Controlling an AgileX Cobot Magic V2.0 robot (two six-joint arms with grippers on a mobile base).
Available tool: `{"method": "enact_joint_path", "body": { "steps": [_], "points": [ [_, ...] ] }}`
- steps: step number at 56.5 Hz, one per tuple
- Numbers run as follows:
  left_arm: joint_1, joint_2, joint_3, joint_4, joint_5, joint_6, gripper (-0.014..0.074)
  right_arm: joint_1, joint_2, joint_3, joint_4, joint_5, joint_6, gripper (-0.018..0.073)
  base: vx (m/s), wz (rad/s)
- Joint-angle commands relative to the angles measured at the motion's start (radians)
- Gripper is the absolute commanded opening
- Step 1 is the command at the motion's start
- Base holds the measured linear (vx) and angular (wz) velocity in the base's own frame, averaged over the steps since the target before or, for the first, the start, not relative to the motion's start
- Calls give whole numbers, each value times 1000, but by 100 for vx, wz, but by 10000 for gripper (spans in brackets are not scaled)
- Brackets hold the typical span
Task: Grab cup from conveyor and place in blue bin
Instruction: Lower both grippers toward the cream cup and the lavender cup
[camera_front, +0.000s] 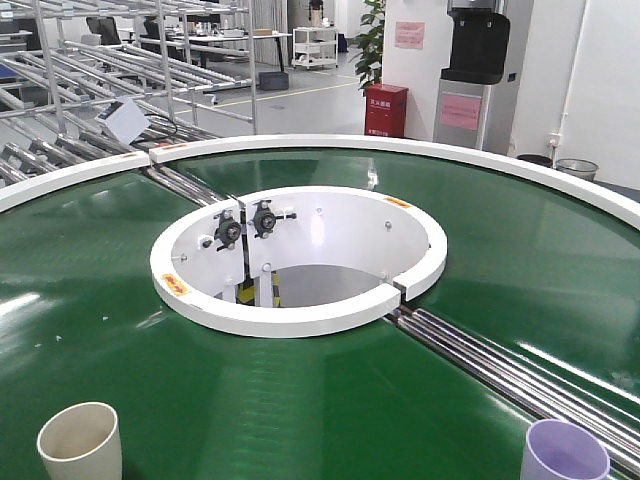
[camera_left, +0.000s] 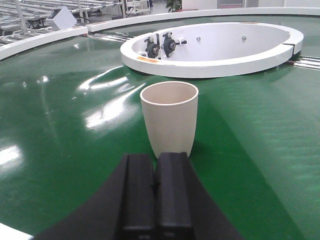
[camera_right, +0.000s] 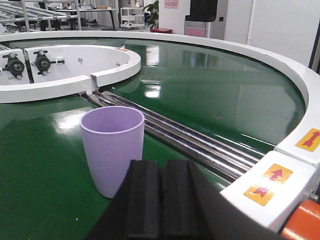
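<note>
**Q:** What stands left of the white inner ring (camera_front: 300, 322)?

**A:** A cream cup (camera_front: 80, 440), upright on the green conveyor (camera_front: 330, 400), on the belt's near side of the ring. The left fingers (camera_left: 137, 192) lie close to the cup on the side away from the ring, pressed together and holding nothing.

**Q:** And right of the ring?

**A:** From the ring's seam, steel rollers (camera_front: 500, 362) run outward. A purple cup (camera_front: 566, 455) stands upright just beside them. The right fingers (camera_right: 145, 200), also closed flat against each other and empty, sit just short of that cup.
</note>
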Motion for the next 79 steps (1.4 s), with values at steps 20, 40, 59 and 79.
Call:
{"method": "enact_joint_path", "body": {
  "steps": [20,40,59,79],
  "points": [
    [1,-18,12,-2,-81,-7,-7,-5,-13,19,-11,-90,-3,-9,0,0],
    [1,-18,12,-2,-90,-7,-7,-5,-13,19,-12,-90,-3,-9,0,0],
    [1,-18,3,-3,-306,-8,-7,-5,-13,19,94,-282,53,-9,0,0],
    [1,-14,-100,-17,-342,-84,-7,-5,-3,-71,83,-315,53,-9,0,0]
  ]
}}
